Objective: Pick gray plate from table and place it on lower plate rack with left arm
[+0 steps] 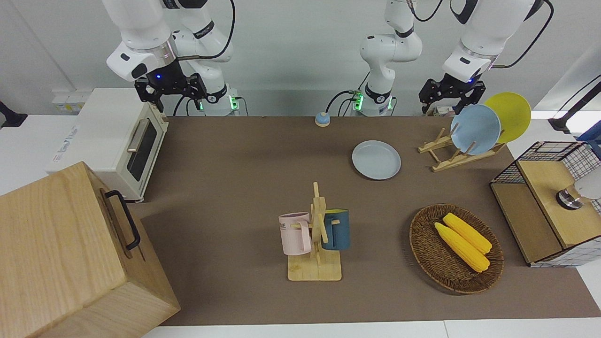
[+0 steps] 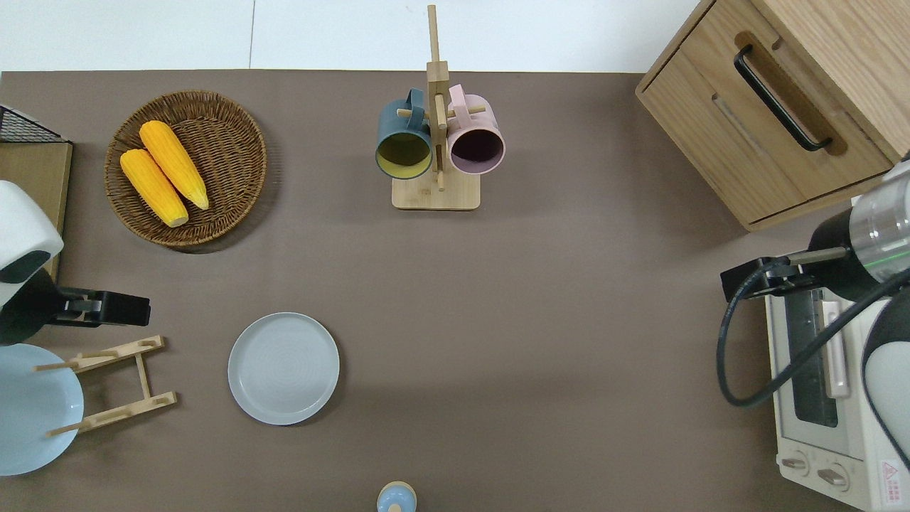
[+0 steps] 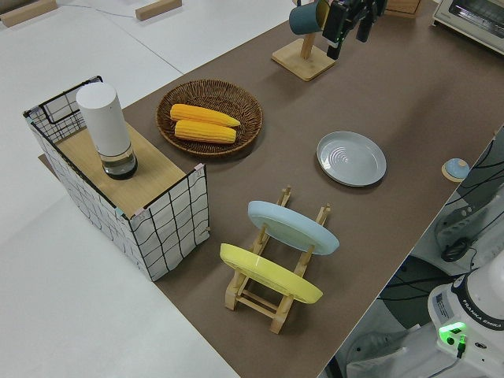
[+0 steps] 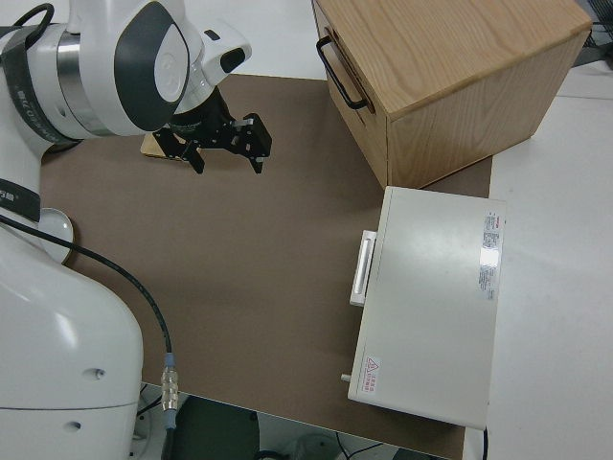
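The gray plate [image 1: 376, 159] [image 2: 284, 368] [image 3: 351, 157] lies flat on the brown table [image 2: 540, 320]. It is beside the lower plate rack [image 1: 450, 157] [image 2: 114, 384] [image 3: 276, 295], toward the right arm's end. The rack holds a sky-blue plate [image 1: 475, 129] [image 3: 291, 226] and a yellow plate [image 1: 509, 115] [image 3: 268, 273] on edge. My left gripper [image 1: 450, 104] [image 2: 106, 311] [image 3: 350, 31] hangs open and empty in the air, over the table by the rack's rail farther from the robots. My right gripper [image 1: 171, 96] [image 4: 227, 158] is open, and that arm is parked.
A mug stand [image 2: 435, 192] with two mugs stands mid-table, farther from the robots. A wicker basket [image 2: 234, 121] holds two corn cobs. A wire shelf [image 1: 544, 211] is at the left arm's end. A toaster oven [image 1: 112, 141] and a wooden cabinet [image 1: 61, 253] are at the right arm's end.
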Tool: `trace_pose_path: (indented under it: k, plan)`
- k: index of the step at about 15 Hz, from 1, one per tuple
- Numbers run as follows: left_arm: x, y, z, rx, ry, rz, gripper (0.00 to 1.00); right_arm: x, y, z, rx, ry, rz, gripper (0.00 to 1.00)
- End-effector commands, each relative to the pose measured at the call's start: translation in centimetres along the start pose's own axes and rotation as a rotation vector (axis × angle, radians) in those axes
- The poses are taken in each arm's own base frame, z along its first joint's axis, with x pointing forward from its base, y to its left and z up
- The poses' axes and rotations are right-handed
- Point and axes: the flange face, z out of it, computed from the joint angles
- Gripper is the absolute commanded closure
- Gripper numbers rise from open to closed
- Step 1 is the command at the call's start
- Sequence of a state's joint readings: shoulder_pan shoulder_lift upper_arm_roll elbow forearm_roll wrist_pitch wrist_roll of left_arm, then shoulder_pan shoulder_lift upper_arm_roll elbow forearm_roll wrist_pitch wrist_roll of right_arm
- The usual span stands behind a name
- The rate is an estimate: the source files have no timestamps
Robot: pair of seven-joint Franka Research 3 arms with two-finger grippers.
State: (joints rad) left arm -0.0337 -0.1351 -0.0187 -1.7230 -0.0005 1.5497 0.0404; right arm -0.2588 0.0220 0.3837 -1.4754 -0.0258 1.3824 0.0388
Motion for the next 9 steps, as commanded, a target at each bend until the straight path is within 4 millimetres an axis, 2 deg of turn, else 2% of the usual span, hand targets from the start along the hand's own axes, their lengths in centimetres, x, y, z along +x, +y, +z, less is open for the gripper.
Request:
trace_pose_path:
  k: [1, 9]
  plan:
    - [0.4, -0.79, 0.04, 0.002, -0.012, -0.03, 0.01, -0.22, 0.19, -0.33, -0.005, -0.001, 0.015, 0.017]
    - [0.29, -0.82, 0.41, 0.002, -0.028, -0.028, 0.01, -0.22, 0.27, -0.33, -0.005, -0.002, 0.017, 0.017]
